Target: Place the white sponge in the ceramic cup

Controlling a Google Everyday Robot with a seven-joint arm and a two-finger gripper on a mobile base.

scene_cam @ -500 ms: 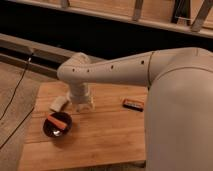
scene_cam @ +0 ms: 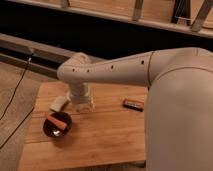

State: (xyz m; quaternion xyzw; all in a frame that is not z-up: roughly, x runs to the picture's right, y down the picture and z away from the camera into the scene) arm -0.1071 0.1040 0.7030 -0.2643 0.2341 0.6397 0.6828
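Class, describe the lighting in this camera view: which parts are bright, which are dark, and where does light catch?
Camera view: warm, dim light; the wooden table is evenly lit, the background behind it nearly black. Camera view: the pale arm catches light along its top; the gripper, well above the table, looks dimmer; the ceramic cup reads dark.

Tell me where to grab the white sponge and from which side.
Grip the white sponge across its narrow width, near the middle, coming down from above. It lies flat on the table, an oblong set at a slant just behind the ceramic cup, with both long sides apparently free. The pincer is well above the table, so probably shift over first, then lower.
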